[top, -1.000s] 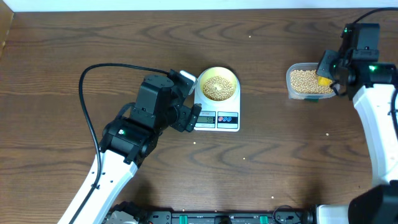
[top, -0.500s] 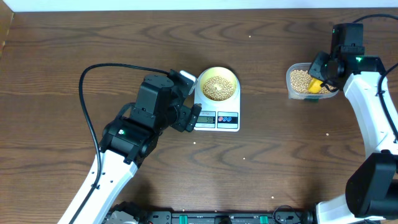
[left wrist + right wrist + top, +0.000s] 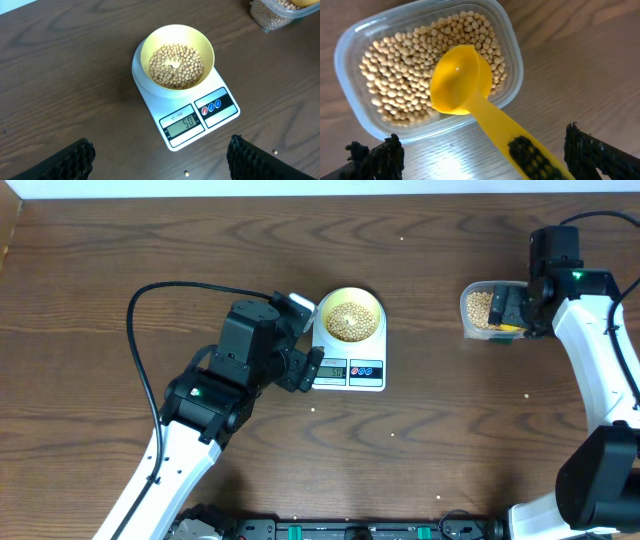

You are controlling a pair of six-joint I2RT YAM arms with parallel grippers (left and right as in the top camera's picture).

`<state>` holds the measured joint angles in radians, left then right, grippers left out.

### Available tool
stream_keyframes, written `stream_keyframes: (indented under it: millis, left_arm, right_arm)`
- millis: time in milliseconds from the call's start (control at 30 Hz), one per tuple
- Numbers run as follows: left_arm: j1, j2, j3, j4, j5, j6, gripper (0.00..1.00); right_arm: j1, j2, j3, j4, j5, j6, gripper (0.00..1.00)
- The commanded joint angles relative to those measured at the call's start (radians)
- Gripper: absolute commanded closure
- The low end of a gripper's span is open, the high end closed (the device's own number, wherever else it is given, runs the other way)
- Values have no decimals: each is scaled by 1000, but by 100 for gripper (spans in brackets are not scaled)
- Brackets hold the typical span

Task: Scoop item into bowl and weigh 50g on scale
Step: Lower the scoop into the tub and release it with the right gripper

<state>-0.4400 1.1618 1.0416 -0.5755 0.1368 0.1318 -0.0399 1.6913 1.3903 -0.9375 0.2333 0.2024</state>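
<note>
Task's thing: small round pale-yellow bowl [image 3: 177, 34] of pea-sized tan beans [image 3: 176, 66], centred on the flat white digital scale [image 3: 220, 107]; grey display [image 3: 182, 123] reads 50.
Direction from hands: just ahead of the left hand [image 3: 161, 160]; well apart from the right hand [image 3: 485, 155], across the brown wooden desk [image 3: 75, 75].
Nearer arm: left.
Left hand: wide, empty, hovering just beside the scale's left edge, aimed at the bowl.
Right hand: wide, gripping nothing, above the clear plastic tub [image 3: 515, 60] of beans.
Long axis: yellow long-handled scoop [image 3: 465, 87] with its empty cup on the tub's beans, handle over the rim, running back between the parted fingers.
Judgement: weight looks met; next move probably a straight lift clear of the handle.
</note>
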Motion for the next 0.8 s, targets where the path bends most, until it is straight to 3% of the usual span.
stream_keyframes:
  millis: [0,467,767]
  left_arm:
    - [2,2,-2,1,10,3,13]
    - [2,2,-2,1,10,3,13]
    - [2,2,-2,1,10,3,14]
  right_arm:
    - [-5,-2,0,-7,37,-114,1]
    - [-5,-40,2,-31,21,-148,1]
    - [-5,-236,5,-17,-147,-178,1]
